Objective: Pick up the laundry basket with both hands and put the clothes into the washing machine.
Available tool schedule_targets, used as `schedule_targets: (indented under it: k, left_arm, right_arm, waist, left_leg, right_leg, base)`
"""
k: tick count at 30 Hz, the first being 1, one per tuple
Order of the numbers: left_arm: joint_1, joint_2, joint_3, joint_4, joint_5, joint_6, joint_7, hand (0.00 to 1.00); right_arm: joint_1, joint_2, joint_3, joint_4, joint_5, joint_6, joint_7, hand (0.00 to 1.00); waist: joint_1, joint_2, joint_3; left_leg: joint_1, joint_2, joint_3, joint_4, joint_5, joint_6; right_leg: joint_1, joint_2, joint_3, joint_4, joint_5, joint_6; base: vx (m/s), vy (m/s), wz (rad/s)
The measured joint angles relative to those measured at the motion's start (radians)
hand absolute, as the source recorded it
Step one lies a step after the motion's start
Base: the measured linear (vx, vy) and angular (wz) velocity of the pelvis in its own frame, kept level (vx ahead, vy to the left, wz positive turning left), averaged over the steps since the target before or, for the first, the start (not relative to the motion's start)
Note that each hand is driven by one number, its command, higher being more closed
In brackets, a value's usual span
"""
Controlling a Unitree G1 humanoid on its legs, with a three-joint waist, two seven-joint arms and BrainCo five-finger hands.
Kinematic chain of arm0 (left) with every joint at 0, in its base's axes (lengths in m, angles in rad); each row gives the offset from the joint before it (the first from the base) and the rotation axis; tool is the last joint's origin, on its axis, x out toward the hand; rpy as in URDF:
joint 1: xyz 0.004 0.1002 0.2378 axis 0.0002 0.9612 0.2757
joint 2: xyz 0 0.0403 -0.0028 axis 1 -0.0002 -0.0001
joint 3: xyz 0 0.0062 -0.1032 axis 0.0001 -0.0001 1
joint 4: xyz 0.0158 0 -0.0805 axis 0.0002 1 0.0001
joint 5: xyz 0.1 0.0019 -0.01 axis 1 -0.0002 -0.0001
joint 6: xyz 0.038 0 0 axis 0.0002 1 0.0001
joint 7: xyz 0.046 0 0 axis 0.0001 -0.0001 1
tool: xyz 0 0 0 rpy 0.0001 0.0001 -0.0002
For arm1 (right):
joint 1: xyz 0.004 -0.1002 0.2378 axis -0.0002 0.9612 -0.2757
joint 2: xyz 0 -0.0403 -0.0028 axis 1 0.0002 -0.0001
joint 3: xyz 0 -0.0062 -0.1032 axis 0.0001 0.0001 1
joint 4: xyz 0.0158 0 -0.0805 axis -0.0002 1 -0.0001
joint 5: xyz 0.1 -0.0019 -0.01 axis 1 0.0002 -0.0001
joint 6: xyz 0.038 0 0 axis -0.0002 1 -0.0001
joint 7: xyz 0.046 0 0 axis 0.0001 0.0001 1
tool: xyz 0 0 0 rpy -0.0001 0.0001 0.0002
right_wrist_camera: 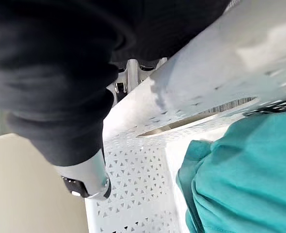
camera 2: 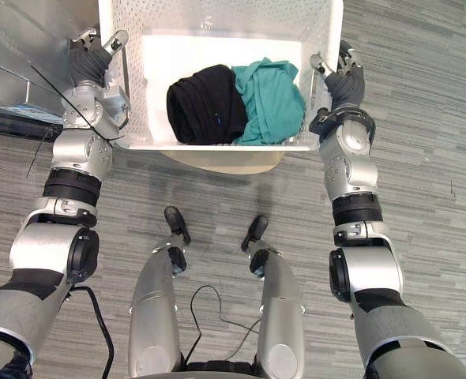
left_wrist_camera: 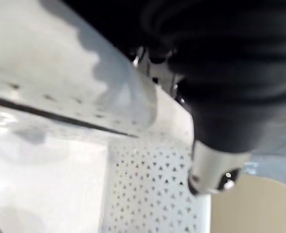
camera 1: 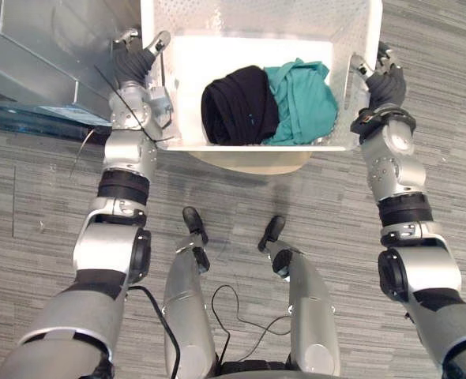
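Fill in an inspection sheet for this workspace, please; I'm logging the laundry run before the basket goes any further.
Surface: grey plank-patterned floor; a beige rounded surface shows under the basket.
Job's things: white perforated laundry basket holding a black garment and a teal garment, side by side.
Clutter: nothing seen.
Hands: left hand is letting go of the basket's left rim, right hand its right rim.
Cables: thin black one across the left wrist, black cable on the floor between the legs.
Surroundings: grey metal panel ahead to the left.
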Motion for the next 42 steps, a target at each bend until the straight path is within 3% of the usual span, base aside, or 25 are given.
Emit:
schedule_targets:
  k: [12, 21, 27, 31, 35, 39, 42]
  left_arm:
    - [0.012, 0.026, -0.108, 0.012, 0.075, 0.016, -0.098, 0.00]
    - [0.167, 0.023, -0.146, 0.064, 0.125, 0.010, -0.151, 0.00]
    - [0.168, -0.031, -0.168, 0.145, 0.146, -0.007, -0.150, 0.00]
    - [0.135, -0.077, -0.164, 0.164, 0.161, -0.007, -0.128, 0.00]
    - [0.100, -0.087, -0.154, 0.164, 0.165, -0.007, -0.100, 0.00]
    - [0.124, -0.075, -0.120, 0.106, 0.162, -0.008, -0.067, 0.00]
    - [0.288, -0.046, -0.096, -0.147, 0.161, -0.036, -0.066, 0.00]
  right_arm:
    - [0.169, -0.027, 0.011, 0.012, 0.001, 0.020, 0.095, 0.00]
    - [0.338, -0.066, -0.005, 0.047, 0.000, 0.023, 0.134, 0.00]
    - [0.265, -0.072, -0.034, 0.089, -0.021, 0.025, 0.133, 0.00]
    - [0.186, -0.054, -0.004, 0.087, -0.041, 0.024, 0.129, 0.00]
    - [0.143, -0.028, 0.033, 0.083, -0.063, 0.021, 0.129, 0.00]
    - [0.178, -0.020, 0.055, -0.040, -0.062, 0.014, 0.126, 0.00]
    - [0.337, -0.048, 0.018, -0.261, -0.061, -0.012, 0.133, 0.00]
  waist:
    - [0.005, 0.008, 0.000]
    - [-0.009, 0.013, -0.003]
    - [-0.024, 0.032, -0.015]
    - [-0.003, 0.032, -0.015]
    - [-0.001, 0.032, -0.015]
    - [0.001, 0.032, -0.015]
    - [0.000, 0.032, -0.016]
  left_leg:
    - [0.176, -0.033, 0.011, -0.033, -0.004, 0.000]
    - [0.312, -0.073, 0.022, -0.094, 0.001, -0.007]
    - [0.329, -0.097, 0.019, -0.155, 0.031, -0.003]
    - [0.323, -0.079, 0.046, -0.134, 0.030, -0.002]
    - [0.321, -0.072, 0.057, -0.130, 0.025, 0.001]
    - [0.315, -0.064, 0.063, -0.127, 0.021, 0.001]
    - [0.317, -0.072, 0.056, -0.125, 0.021, 0.002]
  right_leg:
    - [0.164, -0.045, -0.021, 0.038, -0.051, 0.000]
    - [0.253, -0.078, -0.007, 0.068, -0.088, 0.006]
    - [0.274, -0.081, -0.024, 0.021, -0.064, 0.018]
    - [0.271, -0.060, -0.006, -0.009, -0.038, 0.018]
    - [0.265, -0.055, 0.001, -0.014, -0.036, 0.019]
    - [0.252, -0.048, 0.008, -0.012, -0.037, 0.019]
    - [0.251, -0.056, 0.011, 0.008, -0.043, 0.023]
  base:
    - [0.01, -0.029, 0.15]
    - [0.00, -0.052, 0.06]
    - [0.00, -0.034, 0.09]
    - [0.03, -0.005, -0.19]
    - [-0.01, -0.006, -0.08]
    - [-0.01, -0.025, -0.07]
    - [0.04, -0.011, 0.05]
